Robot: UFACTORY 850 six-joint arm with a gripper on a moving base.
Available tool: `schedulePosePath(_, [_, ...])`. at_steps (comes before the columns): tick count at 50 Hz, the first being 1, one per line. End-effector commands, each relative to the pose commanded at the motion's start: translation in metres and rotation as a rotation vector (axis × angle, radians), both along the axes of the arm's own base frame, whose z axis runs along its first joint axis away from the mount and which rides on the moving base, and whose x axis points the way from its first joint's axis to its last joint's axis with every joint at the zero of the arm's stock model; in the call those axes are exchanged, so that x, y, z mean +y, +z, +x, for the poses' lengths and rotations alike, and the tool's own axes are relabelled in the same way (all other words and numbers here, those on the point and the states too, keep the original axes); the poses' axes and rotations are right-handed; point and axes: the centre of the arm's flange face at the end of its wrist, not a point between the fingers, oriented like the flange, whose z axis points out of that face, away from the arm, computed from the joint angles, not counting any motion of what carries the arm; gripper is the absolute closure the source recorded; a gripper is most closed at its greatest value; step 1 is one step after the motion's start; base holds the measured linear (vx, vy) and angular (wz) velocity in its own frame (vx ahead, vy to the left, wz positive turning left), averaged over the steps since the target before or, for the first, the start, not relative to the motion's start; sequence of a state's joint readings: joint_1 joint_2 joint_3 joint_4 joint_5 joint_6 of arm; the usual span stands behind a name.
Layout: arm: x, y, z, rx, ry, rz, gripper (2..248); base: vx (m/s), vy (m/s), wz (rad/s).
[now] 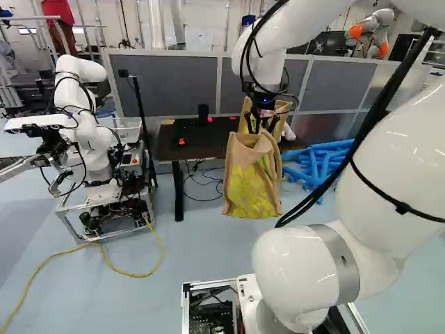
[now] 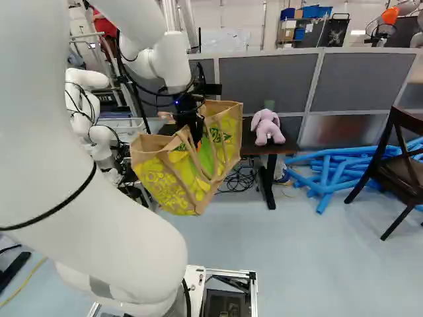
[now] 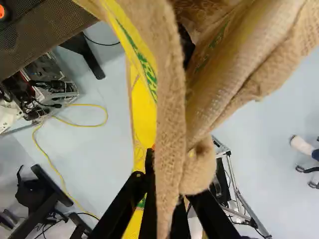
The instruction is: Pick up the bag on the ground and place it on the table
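Aloft, yellow-and-tan bag (image 1: pixel 252 182), hanging from claw (image 1: pixel 261 127)

We log a dark table (image 1: pixel 217 140). On its top we note a lavender plush animal (image 2: pixel 267 127) sitting at the end nearer the blue foam tubes (image 2: pixel 328 174), a black cylinder (image 1: pixel 203 113) and a small red-orange item (image 1: pixel 182 142). On the pale blue-grey floor (image 1: pixel 208 243): the tubes, heaped just beside the table; tangled black cables (image 2: pixel 238 179) beneath it; a dark wooden chair (image 2: pixel 411 173) past the tubes; off the table's other end, a metal-framed cart (image 1: pixel 125 224) and a looping yellow cable (image 1: pixel 142 275).
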State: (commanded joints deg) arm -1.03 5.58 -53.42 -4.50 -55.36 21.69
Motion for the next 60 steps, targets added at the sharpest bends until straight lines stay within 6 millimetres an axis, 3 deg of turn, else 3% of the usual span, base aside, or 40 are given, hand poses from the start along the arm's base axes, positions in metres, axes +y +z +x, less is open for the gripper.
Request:
schedulePosePath(11, [0.0,0.012,-0.002,0.018,-0.003,-0.002,229,0.0,0.0,0.0])
schedulePosePath(33, [0.0,0.012,-0.002,0.019,-0.003,-0.002,229,0.008,-0.003,-0.006])
schedulePosePath(60, [0.0,0.012,-0.002,0.019,-0.003,-0.002,229,0.144,-0.001,-0.013])
